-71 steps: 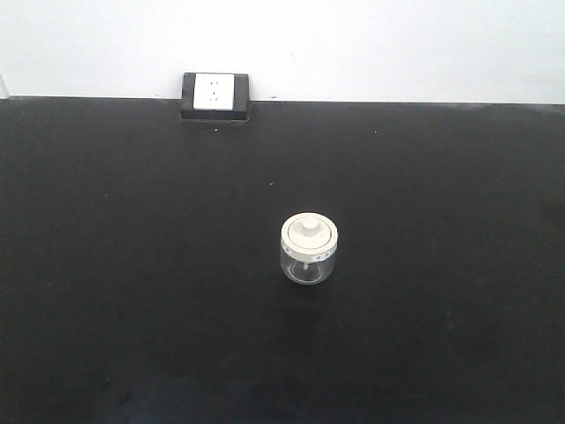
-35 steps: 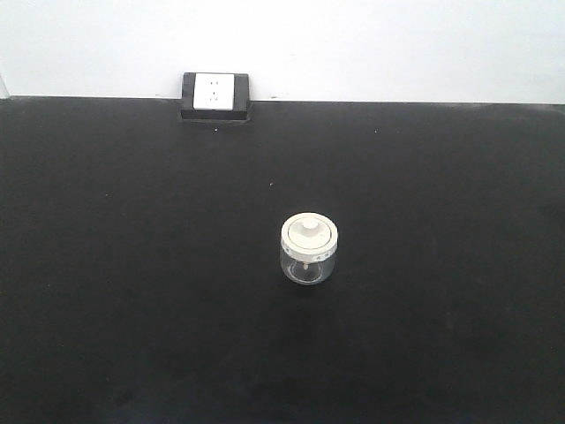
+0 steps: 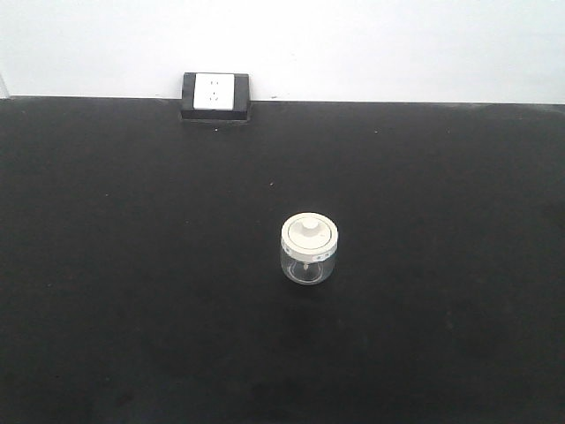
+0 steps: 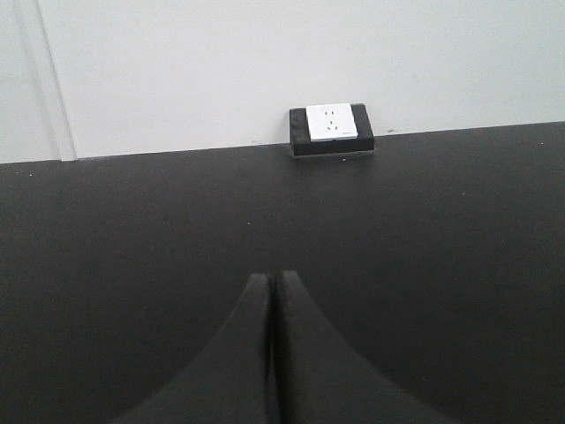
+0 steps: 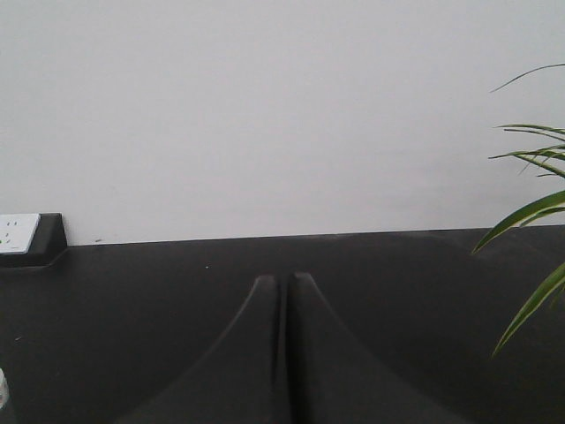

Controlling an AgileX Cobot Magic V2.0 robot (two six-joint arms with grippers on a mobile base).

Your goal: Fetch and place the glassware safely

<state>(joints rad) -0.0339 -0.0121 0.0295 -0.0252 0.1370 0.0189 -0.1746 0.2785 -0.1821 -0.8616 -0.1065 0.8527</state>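
Down at the near edge, the left gripper [image 4: 274, 281] sits low over the black table [image 3: 132, 309], its two dark fingers pressed together with only a hairline seam between them and nothing held. Same story on the other side: the right gripper [image 5: 284, 281] has its fingers closed tip to tip, empty, pointing out across the tabletop toward the wall. Neither one shows in the front view, and neither is anywhere near the glass. Moving out to the middle of the table, there's the jar [image 3: 309, 252], a squat round clear-glass pot standing upright on its own, slightly right of centre, with bare black surface all round it. Its cream lid [image 3: 310, 233] is seated flat on top, a round knob in the centre and small dark marks spaced along the rim. At the bottom left corner of the right wrist view, a pale sliver may be the jar's edge, though I can't be sure. Further back, at the far edge left of centre, a white socket [image 3: 214, 92] in a black frame rests against the pale wall [image 3: 397, 44]. Off to the far right, green plant leaves [image 5: 530, 256] droop into the right wrist view.
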